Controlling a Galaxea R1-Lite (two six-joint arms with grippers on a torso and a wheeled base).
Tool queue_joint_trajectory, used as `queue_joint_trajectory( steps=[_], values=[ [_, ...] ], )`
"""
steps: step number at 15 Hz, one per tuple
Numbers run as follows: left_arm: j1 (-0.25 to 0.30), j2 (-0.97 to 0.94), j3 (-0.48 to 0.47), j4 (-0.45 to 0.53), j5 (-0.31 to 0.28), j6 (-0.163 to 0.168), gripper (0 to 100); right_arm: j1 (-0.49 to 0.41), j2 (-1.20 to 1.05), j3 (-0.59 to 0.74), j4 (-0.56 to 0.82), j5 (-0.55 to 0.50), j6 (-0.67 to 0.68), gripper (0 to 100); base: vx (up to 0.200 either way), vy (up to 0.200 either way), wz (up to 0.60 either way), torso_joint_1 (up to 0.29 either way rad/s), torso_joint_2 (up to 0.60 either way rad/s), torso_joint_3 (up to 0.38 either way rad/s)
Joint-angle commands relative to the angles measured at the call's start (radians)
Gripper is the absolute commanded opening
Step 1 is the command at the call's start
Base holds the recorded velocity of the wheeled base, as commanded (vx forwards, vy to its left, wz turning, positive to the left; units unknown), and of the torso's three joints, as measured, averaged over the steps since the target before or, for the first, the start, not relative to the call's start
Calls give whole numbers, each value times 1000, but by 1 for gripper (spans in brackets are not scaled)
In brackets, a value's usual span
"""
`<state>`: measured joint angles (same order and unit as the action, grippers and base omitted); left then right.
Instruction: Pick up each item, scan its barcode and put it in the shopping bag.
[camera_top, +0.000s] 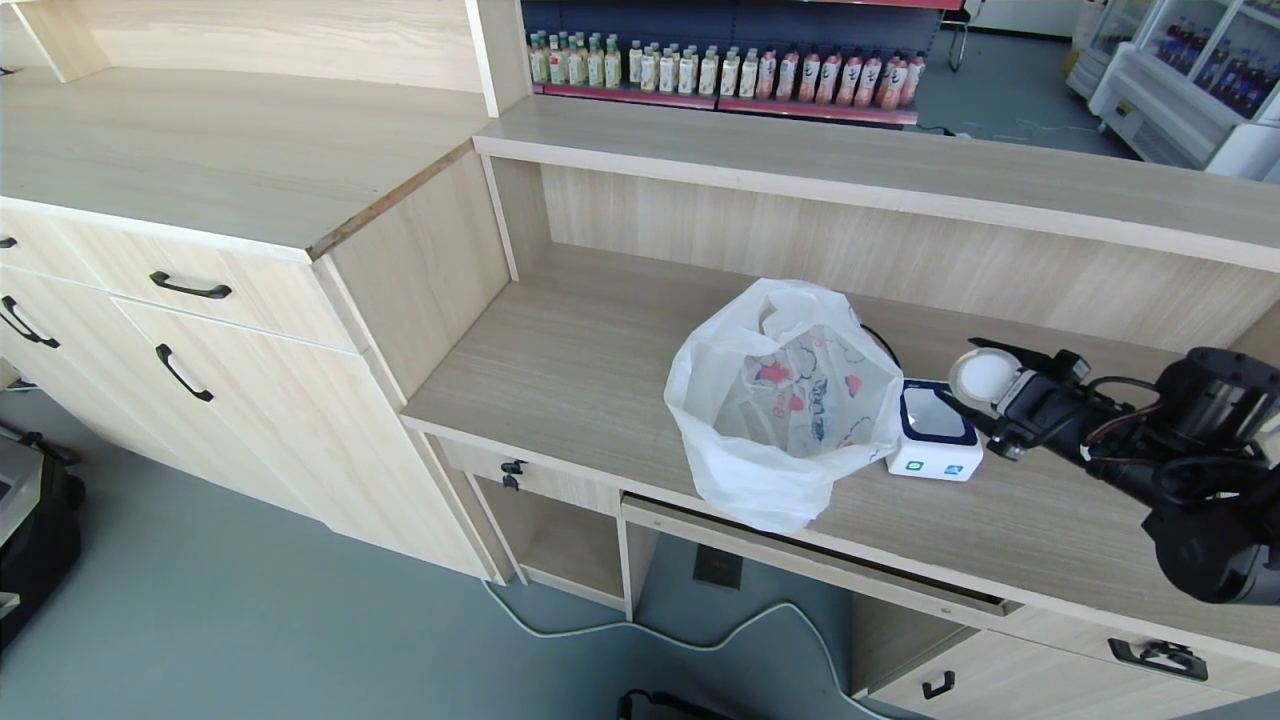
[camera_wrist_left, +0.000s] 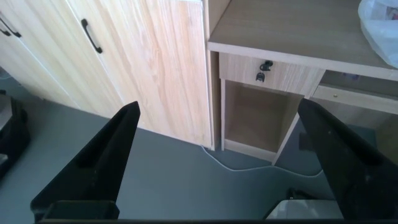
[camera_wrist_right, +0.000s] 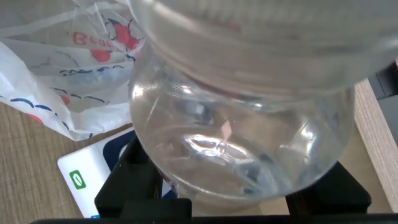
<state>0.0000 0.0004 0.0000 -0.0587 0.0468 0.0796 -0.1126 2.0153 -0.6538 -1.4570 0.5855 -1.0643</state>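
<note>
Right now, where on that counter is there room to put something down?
The counter is bare from the cabinet wall to the bag, and behind the bag. It's crowded where bag, scanner and the right gripper with its bottle sit close together.

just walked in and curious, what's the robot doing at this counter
The right gripper holds a clear plastic bottle close to the barcode scanner, beside the open white shopping bag on the wooden counter. The bottle is not yet in the bag. The left gripper hangs beside the counter over the floor, jaws open and empty.
</note>
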Motion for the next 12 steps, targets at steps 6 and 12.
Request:
queue_joint_trajectory(
  steps=[6,12],
  values=[
    [0,0,0,0,1,0,100,33,60,-66,-26,-1,7,0,0,0,0,0,0,0],
    [0,0,0,-1,1,0,100,39,112,-116,-45,-1,7,0,0,0,0,0,0,0]
  ],
)
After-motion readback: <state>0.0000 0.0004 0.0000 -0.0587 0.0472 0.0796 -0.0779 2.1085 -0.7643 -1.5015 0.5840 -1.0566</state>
